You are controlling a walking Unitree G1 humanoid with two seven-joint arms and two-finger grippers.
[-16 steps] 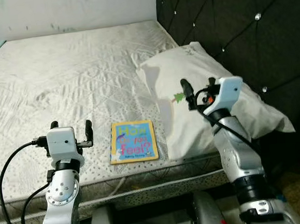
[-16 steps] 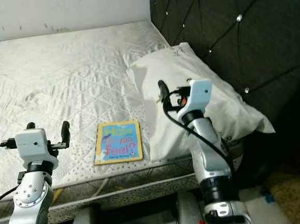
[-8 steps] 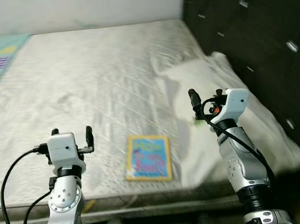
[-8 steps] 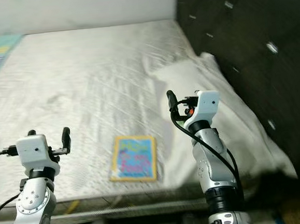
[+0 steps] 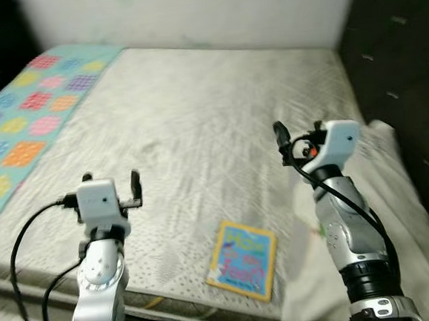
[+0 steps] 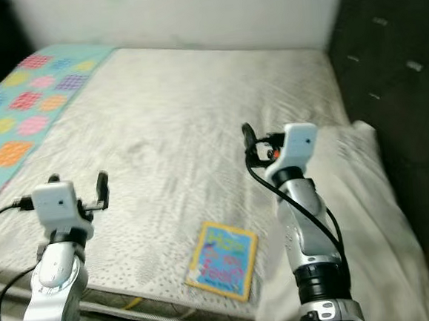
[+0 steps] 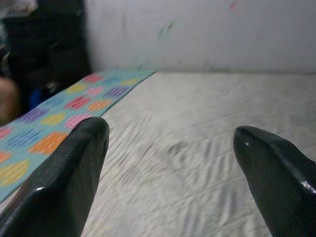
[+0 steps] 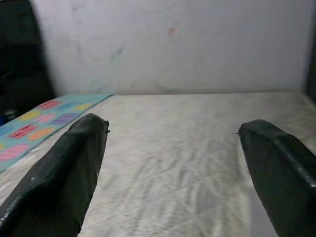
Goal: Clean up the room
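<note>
A bed [image 5: 196, 110] with a pale quilted mattress cover takes up most of the frame in the head views, running from the white wall [image 5: 188, 14] at the top down to the lower edge. A dark tufted headboard [image 5: 407, 56] stands along the right side. A teal blanket [image 5: 26, 123] patterned with coloured patches lies over the upper left part of the bed. A white pillow [image 5: 404, 212] rests at the lower right, against the headboard.

Both silver arms rise from the bottom of the frame. The left hand [image 5: 111, 185] is at lower left, held above the mattress edge, its two black fingers [image 7: 64, 173] spread wide and holding nothing. The right hand [image 5: 296, 141] sits right of centre, higher in the frame, fingers [image 8: 64, 168] likewise wide apart and empty.

A small picture book [image 5: 242, 259] with a yellow border and blue cover lies flat near the bed's front edge, at lower centre. It is between the two arms, below both hands and apart from each, nearer the right arm.
</note>
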